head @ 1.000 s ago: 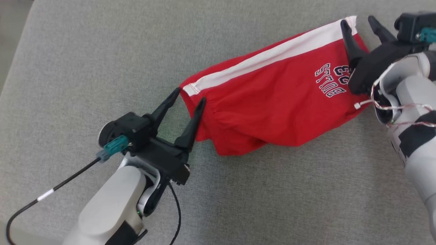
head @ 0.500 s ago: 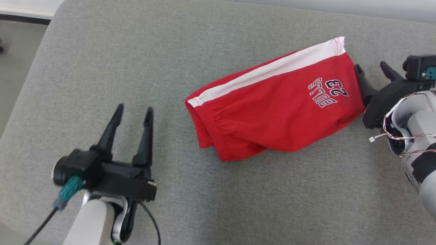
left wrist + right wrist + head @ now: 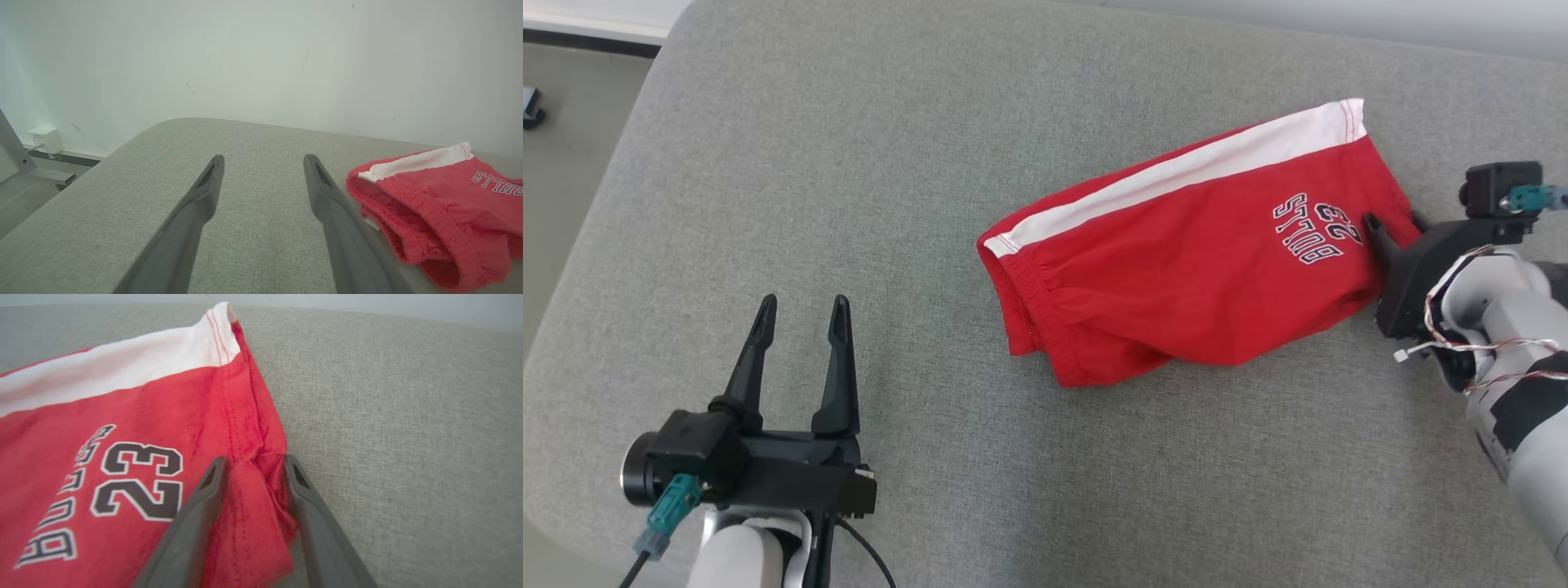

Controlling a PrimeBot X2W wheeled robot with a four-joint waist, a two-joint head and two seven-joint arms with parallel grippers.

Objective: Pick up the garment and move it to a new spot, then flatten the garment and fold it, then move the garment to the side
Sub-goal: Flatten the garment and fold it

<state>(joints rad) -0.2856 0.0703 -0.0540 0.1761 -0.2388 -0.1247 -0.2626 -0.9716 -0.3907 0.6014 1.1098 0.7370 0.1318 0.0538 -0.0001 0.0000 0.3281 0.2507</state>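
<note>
The folded red white-striped jersey shorts (image 3: 1176, 269) are laid right of centre on the grey fabric surface (image 3: 849, 163). Their hem is straddled by the right end effector (image 3: 255, 461) — whether clenched cannot be told; all layers should be caught. The left end effector (image 3: 803, 302) is held spread — well apart.

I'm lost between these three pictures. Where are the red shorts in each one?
Head view: the red shorts lie right of centre on the grey cushion.
Left wrist view: the red shorts sit at the right edge, waistband nearest the camera.
Right wrist view: the red shorts cover the left half, close up.
Shared landmark: the white stripe along one side.
</note>
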